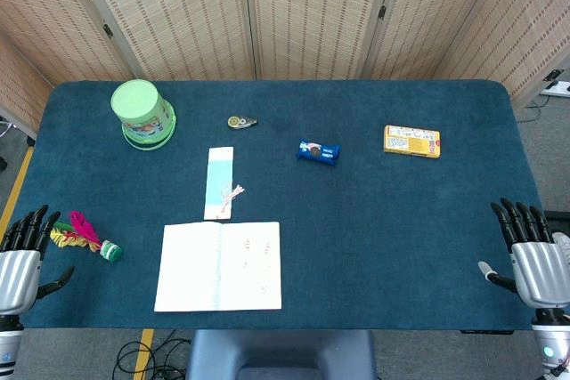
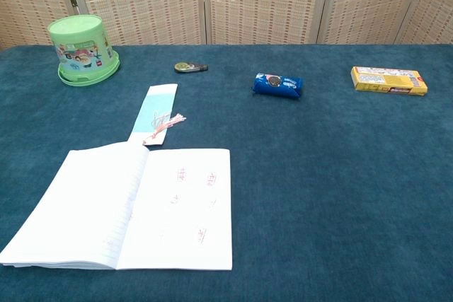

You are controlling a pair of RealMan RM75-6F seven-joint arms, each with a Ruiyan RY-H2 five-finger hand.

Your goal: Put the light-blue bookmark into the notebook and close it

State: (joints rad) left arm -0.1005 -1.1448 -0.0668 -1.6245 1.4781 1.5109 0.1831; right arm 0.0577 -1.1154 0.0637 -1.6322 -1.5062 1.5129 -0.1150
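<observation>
The left hand (image 1: 20, 260) hovers over the near left corner of the table (image 1: 401, 238), fingers straight and spread apart, thumb out to the side, holding nothing. Just to its right lies a feather toy (image 1: 85, 236) with pink and yellow plumes and a green base. Farther from that hand, toward the back of the table, stands an upside-down green bucket (image 1: 142, 113).

Right of the feather toy, well apart from the left hand, the notebook (image 1: 219, 266) lies open and flat near the front edge, both pages facing up. The light-blue bookmark (image 1: 218, 182) lies on the cloth just behind the notebook, its near end touching or almost touching the top edge of the left page; a pink tassel (image 2: 167, 122) lies across its lower part.

Behind the bookmark sits a small correction-tape roller (image 1: 242, 122). Farther right come a blue biscuit packet (image 1: 318, 151) and a yellow box (image 1: 411, 141).

The right hand (image 1: 530, 251) hovers over the near right corner, fingers straight and apart, empty, well away from everything else.
</observation>
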